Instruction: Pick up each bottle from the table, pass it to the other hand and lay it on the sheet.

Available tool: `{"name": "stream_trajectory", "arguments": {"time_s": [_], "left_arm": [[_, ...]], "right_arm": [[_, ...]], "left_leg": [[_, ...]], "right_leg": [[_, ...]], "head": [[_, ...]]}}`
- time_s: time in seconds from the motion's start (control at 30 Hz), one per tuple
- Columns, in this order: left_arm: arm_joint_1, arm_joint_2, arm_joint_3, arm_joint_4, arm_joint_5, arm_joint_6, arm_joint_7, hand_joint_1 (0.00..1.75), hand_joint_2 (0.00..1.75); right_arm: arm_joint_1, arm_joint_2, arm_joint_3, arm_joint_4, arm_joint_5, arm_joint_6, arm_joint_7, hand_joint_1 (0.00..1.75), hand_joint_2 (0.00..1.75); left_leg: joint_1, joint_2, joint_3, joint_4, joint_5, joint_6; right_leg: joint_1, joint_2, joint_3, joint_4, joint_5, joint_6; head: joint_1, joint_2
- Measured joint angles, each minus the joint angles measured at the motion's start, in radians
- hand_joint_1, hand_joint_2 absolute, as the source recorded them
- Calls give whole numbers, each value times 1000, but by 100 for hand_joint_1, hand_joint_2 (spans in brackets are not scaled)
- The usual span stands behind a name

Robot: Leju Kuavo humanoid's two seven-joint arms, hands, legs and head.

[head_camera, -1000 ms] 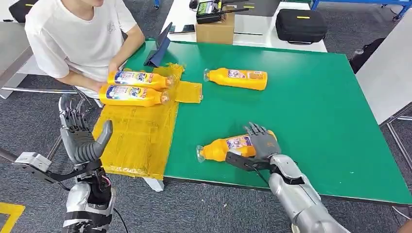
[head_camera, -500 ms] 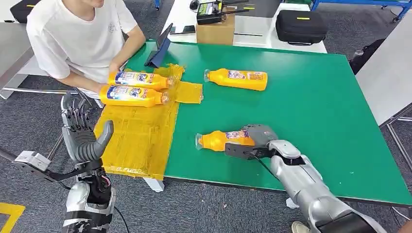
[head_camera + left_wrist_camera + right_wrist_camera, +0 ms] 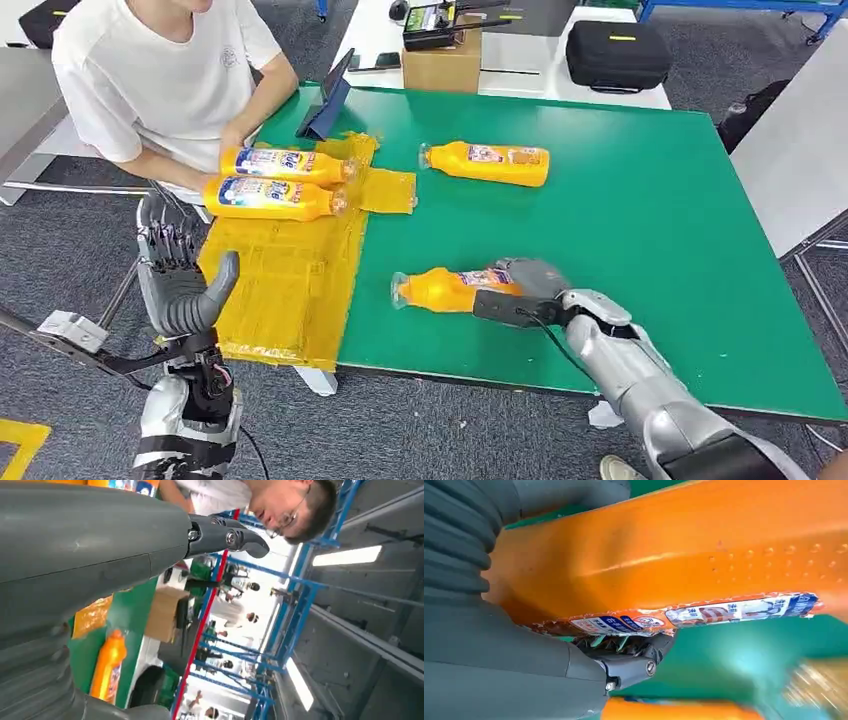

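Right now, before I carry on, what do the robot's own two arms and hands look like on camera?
Both arms are silver metal with black joint sections. The right hand is grey, with a black block at its wrist and a thin black cable looping along the forearm. The left hand has a grey ribbed cover, a thick grey thumb and darker fingers; black cables hang below its wrist, beside a silver bracket.

Industrial hall: blue steel racking (image 3: pixel 300 587)

I see my silver arms ending in a grey ribbed-cover left hand (image 3: pixel 180 285) and right hand (image 3: pixel 530 285), dark fingers, black cables trailing at both wrists.
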Motion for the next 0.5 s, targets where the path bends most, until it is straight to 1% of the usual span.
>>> {"name": "stream_trajectory", "arguments": {"time_s": [0.1, 0.17, 0.27, 0.33, 0.4, 0.5], "left_arm": [[12, 0, -9, 0, 2, -1, 1, 0, 175], [19, 0, -21, 0, -4, 2, 17, 0, 175], [30, 0, -61, 14, -102, 58, 41, 0, 175], [38, -1, -105, 39, -187, 99, 34, 0, 175], [43, -3, -137, 56, -210, 110, 32, 0, 175], [47, -5, -180, 88, -274, 134, 32, 0, 175]], "right_arm": [[72, -2, -18, -81, -80, -40, -25, 175, 175], [137, -4, -46, -157, -144, -74, -64, 175, 175], [259, 11, -96, -309, -217, -125, -109, 175, 175], [324, 31, -140, -427, -244, -140, -115, 175, 175], [358, 44, -165, -499, -260, -145, -119, 175, 175], [411, 71, -219, -626, -300, -181, -154, 175, 175]], "left_leg": [[0, 1, 0, 0, 0, 0], [1, -1, 0, 0, 0, 0], [1, -1, -3, 0, 0, 0], [0, -1, -5, 0, 0, 0], [0, 0, -5, 0, 0, 0], [0, -2, -7, 0, 0, 0]], "right_leg": [[0, 0, 0, 0, 0, 0], [1, 0, 0, 0, -1, 0], [0, 0, -2, 0, -1, 0], [0, 0, -4, 1, -1, 0], [0, 0, -5, 0, 0, 0], [0, 0, -6, 0, -1, 0]], "head": [[0, 0], [0, 0], [-1, 0], [-1, 0], [-1, 0], [0, 0]]}}
